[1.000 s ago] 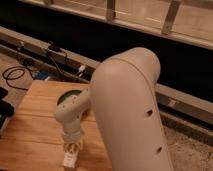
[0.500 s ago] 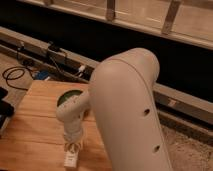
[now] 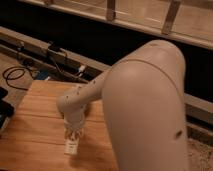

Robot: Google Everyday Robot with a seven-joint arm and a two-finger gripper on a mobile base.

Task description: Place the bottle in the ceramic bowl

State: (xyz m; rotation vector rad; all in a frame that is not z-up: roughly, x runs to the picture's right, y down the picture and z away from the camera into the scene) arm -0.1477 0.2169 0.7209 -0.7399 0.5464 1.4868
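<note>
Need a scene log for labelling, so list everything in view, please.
table: one, light wood, lower left.
bottle: one, pale whitish, over the table, just below the gripper.
cables: several, black, on the floor beyond the table's left end.
ledge: one, grey, running diagonally behind the table.
dark object: one, black, at the left edge beside the table; what it is cannot be told.
arm: one, cream-white, fills the right side and reaches down to the table.
gripper: one, pale, above the table, directly over the bottle.
</note>
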